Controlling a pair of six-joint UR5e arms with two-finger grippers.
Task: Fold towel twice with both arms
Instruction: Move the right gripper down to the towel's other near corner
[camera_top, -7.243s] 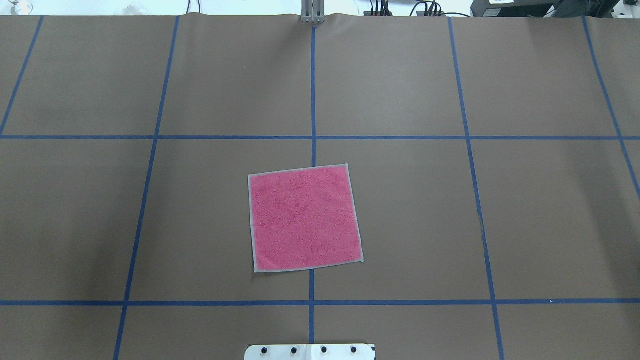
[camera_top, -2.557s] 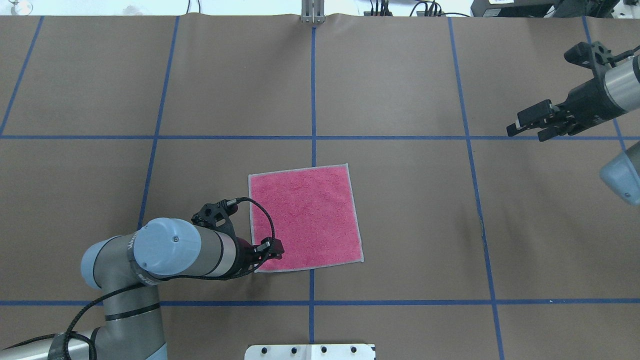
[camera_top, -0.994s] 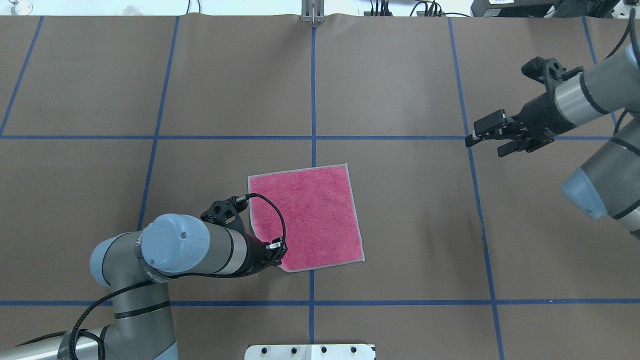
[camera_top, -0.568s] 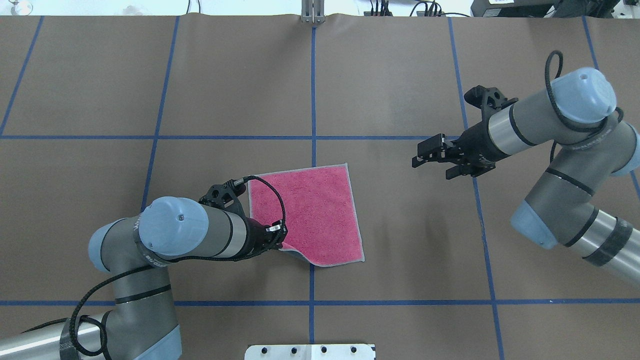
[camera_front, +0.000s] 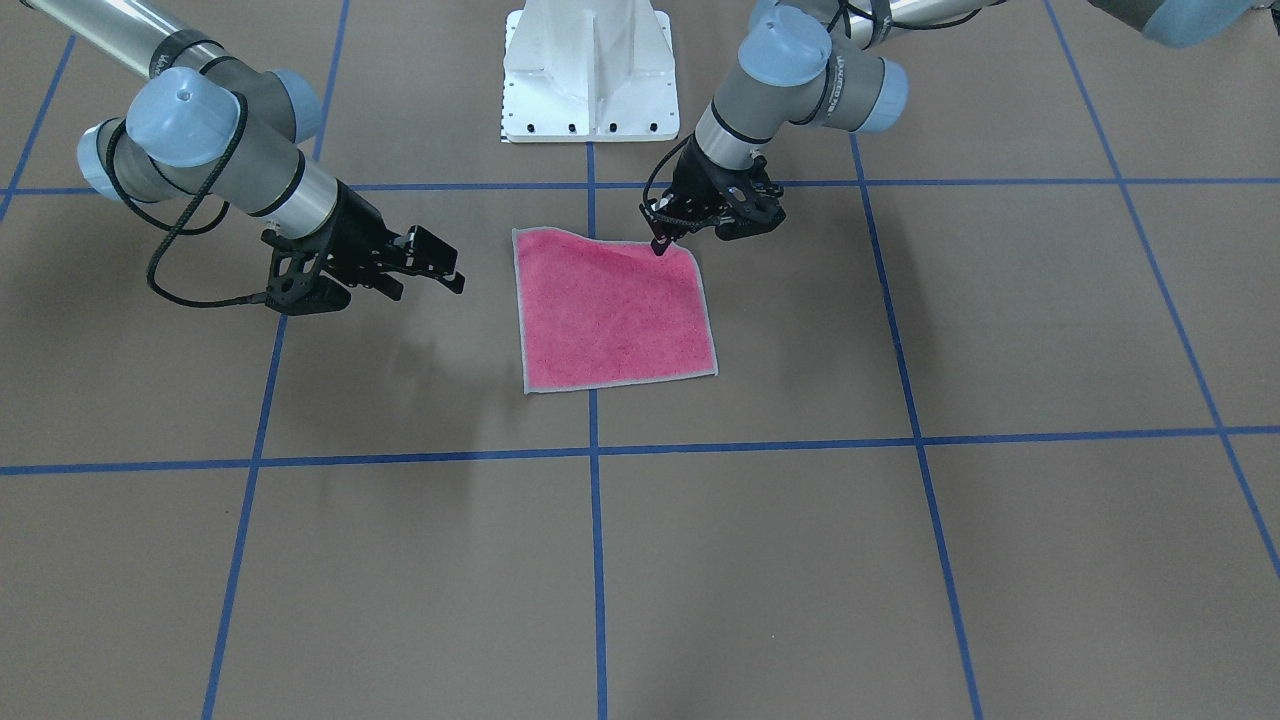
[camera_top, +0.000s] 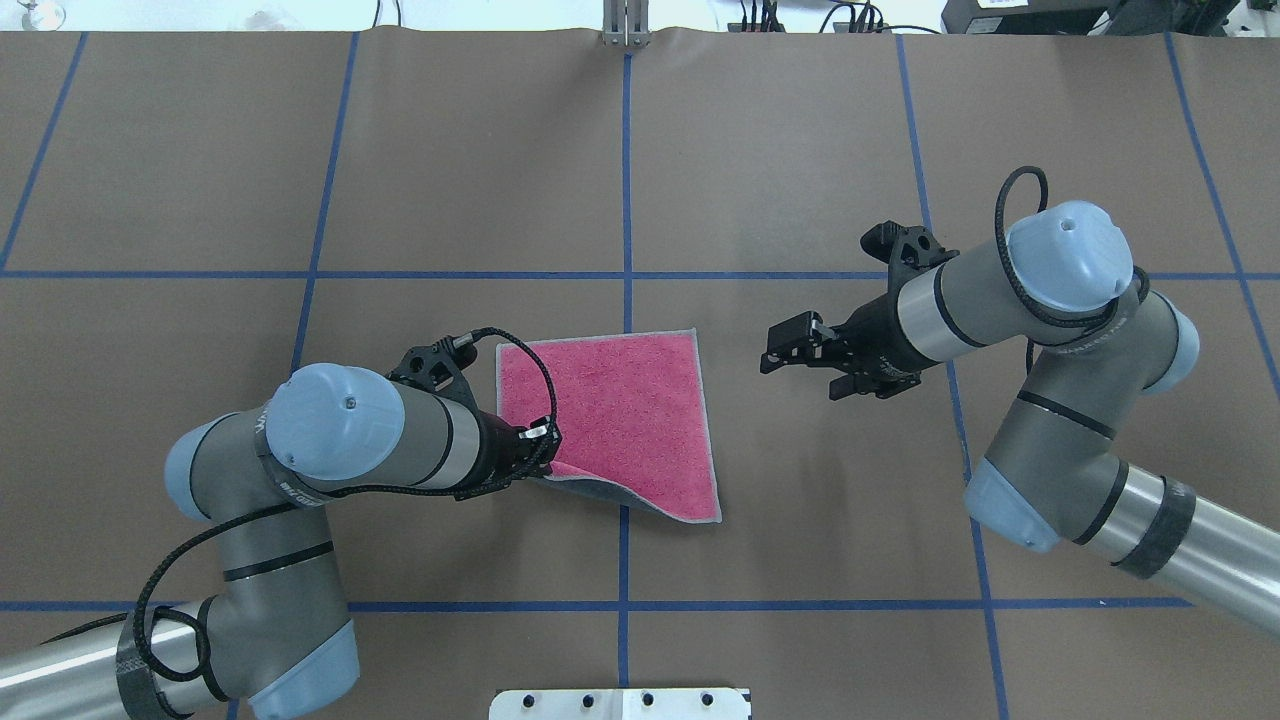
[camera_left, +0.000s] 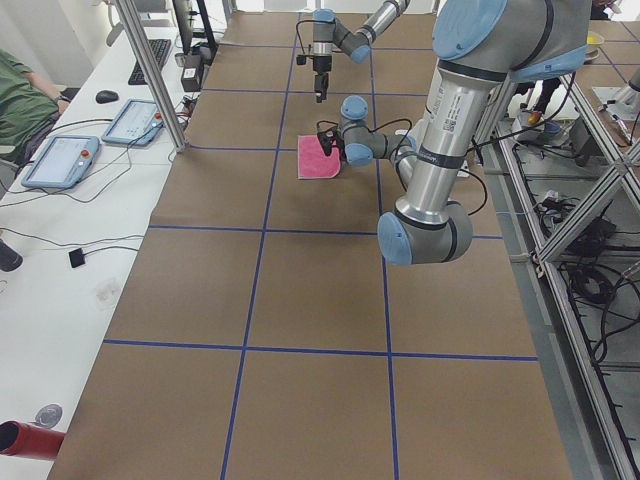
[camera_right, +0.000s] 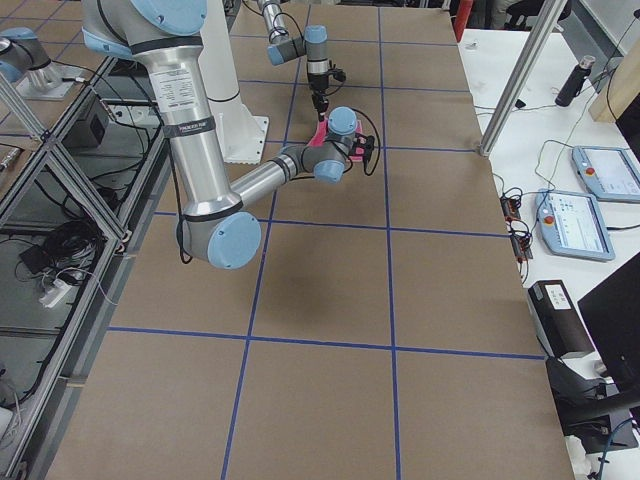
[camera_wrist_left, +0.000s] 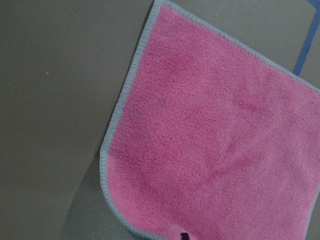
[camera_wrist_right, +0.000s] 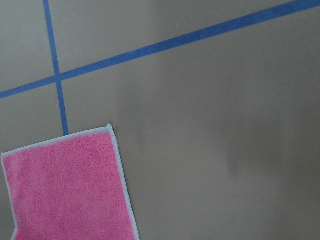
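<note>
The towel (camera_top: 615, 410) lies pink face up in the middle of the table, also seen in the front view (camera_front: 610, 310). My left gripper (camera_top: 543, 455) is shut on its near-left corner and holds that corner off the table (camera_front: 660, 240). The raised near edge shows the dark grey underside (camera_top: 590, 490). The left wrist view is filled by the pink towel (camera_wrist_left: 215, 150), with a dark fingertip (camera_wrist_left: 183, 235) at the bottom. My right gripper (camera_top: 795, 368) hovers open a short way right of the towel, touching nothing (camera_front: 435, 275). Its wrist view shows two towel corners (camera_wrist_right: 65, 190).
Blue tape lines (camera_top: 625, 200) cross the brown table cover. The white pedestal base (camera_front: 588, 70) stands at the near edge behind the towel. A metal post (camera_top: 625, 25) is clamped at the far edge. A side desk (camera_left: 70, 150) holds tablets and cables, with a person seated there.
My left arm came in, shut on the towel's near-left corner and has lifted it, exposing the grey underside. My right arm swung in from the right toward the towel's right edge.
</note>
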